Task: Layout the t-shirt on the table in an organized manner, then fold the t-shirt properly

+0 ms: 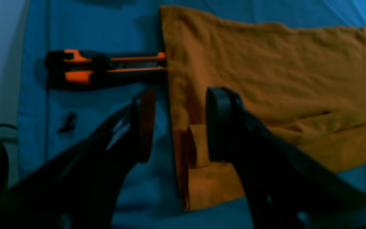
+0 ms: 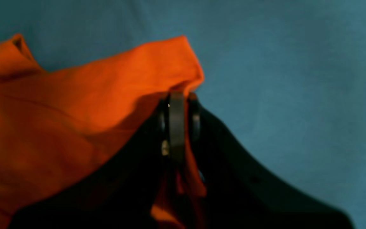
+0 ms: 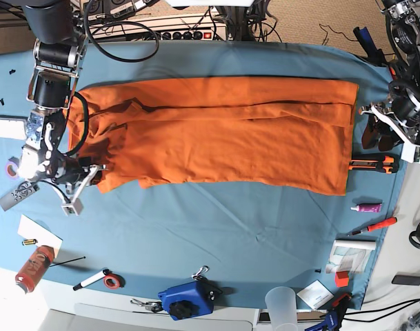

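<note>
The orange t-shirt (image 3: pixel 223 131) lies spread lengthwise across the blue-teal table (image 3: pixel 230 227), with its long edges folded in. My right gripper (image 3: pixel 99 182) is at the shirt's near left corner. In the right wrist view it (image 2: pixel 178 105) is shut on a lifted fold of the shirt (image 2: pixel 75 111). My left gripper (image 3: pixel 367 131) is at the shirt's right end. In the left wrist view it (image 1: pixel 183 124) is open, one finger over the shirt (image 1: pixel 265 63) and one over the bare cloth (image 1: pixel 106 25).
An orange-and-black hand tool (image 1: pixel 103 68) lies against the shirt's right edge, also in the base view (image 3: pixel 372 165). A red pen (image 3: pixel 375 225), a small tube (image 3: pixel 367 207), a clear cup (image 3: pixel 282 303), a blue device (image 3: pixel 189 300) and a red can (image 3: pixel 32 267) line the edges.
</note>
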Robot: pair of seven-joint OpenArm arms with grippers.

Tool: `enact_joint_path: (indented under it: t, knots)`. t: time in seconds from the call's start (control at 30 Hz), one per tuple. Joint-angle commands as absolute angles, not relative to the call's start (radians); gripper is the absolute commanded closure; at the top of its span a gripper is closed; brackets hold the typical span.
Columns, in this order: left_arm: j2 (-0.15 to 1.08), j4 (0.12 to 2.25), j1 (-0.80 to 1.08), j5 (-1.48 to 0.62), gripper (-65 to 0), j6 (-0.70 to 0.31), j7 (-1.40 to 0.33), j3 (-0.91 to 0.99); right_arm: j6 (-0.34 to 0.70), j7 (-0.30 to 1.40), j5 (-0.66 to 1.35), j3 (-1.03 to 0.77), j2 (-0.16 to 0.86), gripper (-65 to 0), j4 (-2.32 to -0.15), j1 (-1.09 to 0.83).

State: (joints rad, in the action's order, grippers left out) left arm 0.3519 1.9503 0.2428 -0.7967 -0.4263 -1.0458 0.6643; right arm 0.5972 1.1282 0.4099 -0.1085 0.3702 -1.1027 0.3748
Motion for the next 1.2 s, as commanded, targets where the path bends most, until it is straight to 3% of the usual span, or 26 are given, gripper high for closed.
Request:
enact_joint_path:
  t: [0.0,0.37,0.73,0.83,0.87,1.17]
  knots:
    - [0.368,1.966,0.236,-0.815,-27.0,-0.427,-1.023,0.671,0.604,1.17,0.422,-0.107,0.377,0.0,-1.141,0.368]
    - [0.368,1.966,0.236,-0.815,-27.0,-0.427,-1.023,0.671,0.604,1.338,0.433,-0.106,0.377,0.0,-1.807,0.08]
    - [0.368,1.966,0.236,-0.815,-27.0,-0.427,-1.023,0.671,0.637,1.326,0.434,-0.106,0.377,0.0,-1.863,-0.096]
    - [0.368,1.966,0.236,-0.815,-27.0,-0.427,-1.023,0.671,0.65,1.328,0.438,-0.106,0.377,-18.2,-1.863,-0.097]
    - [0.368,1.966,0.236,-0.815,-27.0,-0.427,-1.023,0.671,0.649,1.33,0.447,-0.106,0.377,-21.5,-1.863,-0.097]
    - [0.369,1.966,0.236,-0.735,-27.0,-0.426,-1.023,0.671,0.632,1.355,0.647,-0.168,0.377,-21.9,-2.117,-0.097]
